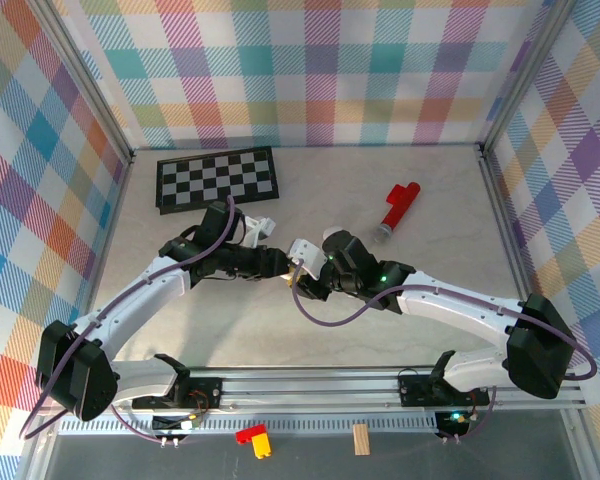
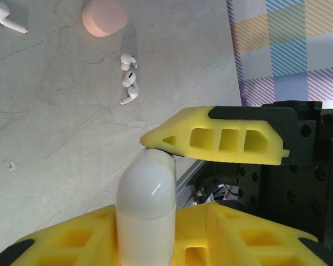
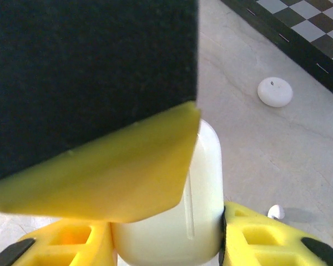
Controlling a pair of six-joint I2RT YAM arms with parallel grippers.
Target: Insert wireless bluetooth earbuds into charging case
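Closest to the left wrist cam is the L gripper [image 2: 155,233], yellow fingers [image 2: 61,246] clamped on a white charging case [image 2: 145,194] standing upright btwn them. The R gripper [image 3: 166,244], in its own cam, is closed on a white case body from both sides. It's prob. the same case, but the L gripper's dark finger blocks much of that view. In the left wrist view one R finger [image 2: 222,138] touches the case's rounded top from 1 o'clock.

Moving outward, no earbud is in the case. A small cluster of earbuds [image 2: 129,80] lies on the marble table [image 2: 55,111] at 12 o'clock from the held case, well apart from it. A single earbud [image 2: 8,16] sits at 10 o'clock by the frame corner. A pink case [image 2: 104,16] sits past the cluster, cut by the top edge. From the right wrist cam, a closed white pebble case [image 3: 275,91] rests alone at 1 o'clock, w/ the chessboard [image 3: 308,27] edge beyond it. A white bit [image 3: 276,211], likely another earbud, lies just beside the right finger at 3 o'clock.

From above, both grippers meet near mid-table. The chessboard is at 11 o'clock near the far wall and a red tube [image 1: 400,207] at 2 o'clock. Bare marble runs to the side walls at 3 and 9 o'clock. The base rail [image 1: 310,385] closes off the near edge at 6 o'clock.
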